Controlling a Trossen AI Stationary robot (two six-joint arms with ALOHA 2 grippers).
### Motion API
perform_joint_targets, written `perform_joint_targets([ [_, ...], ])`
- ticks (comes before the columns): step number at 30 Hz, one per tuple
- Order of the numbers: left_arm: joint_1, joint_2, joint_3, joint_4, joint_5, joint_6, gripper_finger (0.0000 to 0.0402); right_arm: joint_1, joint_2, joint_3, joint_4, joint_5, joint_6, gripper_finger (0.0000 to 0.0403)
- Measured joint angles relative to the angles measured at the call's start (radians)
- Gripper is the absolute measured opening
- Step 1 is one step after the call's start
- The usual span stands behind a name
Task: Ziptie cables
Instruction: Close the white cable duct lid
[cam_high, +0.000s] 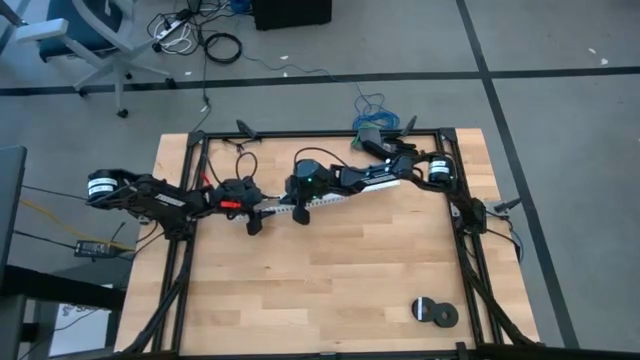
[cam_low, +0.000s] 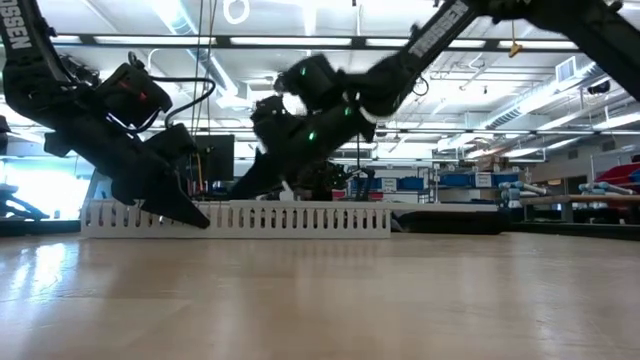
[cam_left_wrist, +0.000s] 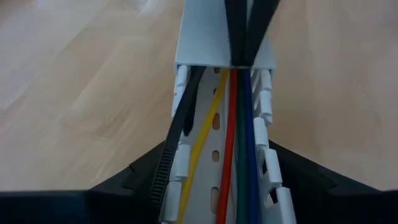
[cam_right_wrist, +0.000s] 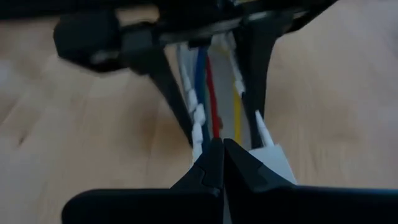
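High view: long white slotted plastic channel (cam_high: 330, 197) lies lengthwise between both arms; left gripper (cam_high: 255, 212) at one end, right gripper (cam_high: 300, 208) just beside it.

Low view: both grippers reach down to the channel.

Left wrist view: yellow, red, blue and green cables (cam_left_wrist: 231, 149) and ridged black ziptie (cam_left_wrist: 177, 140) run along the channel; fingers straddle its walls, part-open.

Right wrist view: right fingers pressed together, gripping nothing visible.

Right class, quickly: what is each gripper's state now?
Left gripper: astride the white channel; whether it grips cannot be told.
Right gripper: shut, at the channel, nothing seen held.
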Motion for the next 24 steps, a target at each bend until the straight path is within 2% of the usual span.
perform_joint_targets([
  [3, -0.001, -0.002, 0.003, -0.005, 0.009, 0.001, 0.0235, 0.004, -0.09, -0.004, -0.083, 0.017, -0.047, 0.0],
  [7, 0.0, -0.001, 0.003, -0.007, 0.009, -0.001, 0.0235, -0.011, -0.207, 0.004, -0.334, 0.076, -0.088, 0.0],
  [11, 0.0, -0.001, 0.002, -0.007, 0.016, 0.007, 0.0235, -0.032, -0.196, -0.003, -0.533, 0.092, -0.088, 0.0],
  [13, 0.0, -0.001, 0.001, -0.005, 0.019, 0.017, 0.0235, -0.037, -0.148, 0.002, -0.504, 0.062, -0.079, 0.0],
  [17, 0.0, -0.001, 0.001, -0.006, 0.021, 0.02, 0.0235, -0.032, -0.015, 0.028, -0.284, -0.049, -0.042, 0.0],
  [20, 0.0, -0.001, 0.001, -0.006, 0.021, 0.02, 0.0235, -0.014, 0.014, 0.056, -0.186, -0.036, -0.033, 0.0],
  [24, 0.0, 0.0, 0.002, -0.005, 0.025, 0.0, 0.0235, 0.0, -0.035, 0.054, -0.173, 0.018, -0.079, 0.0],
])
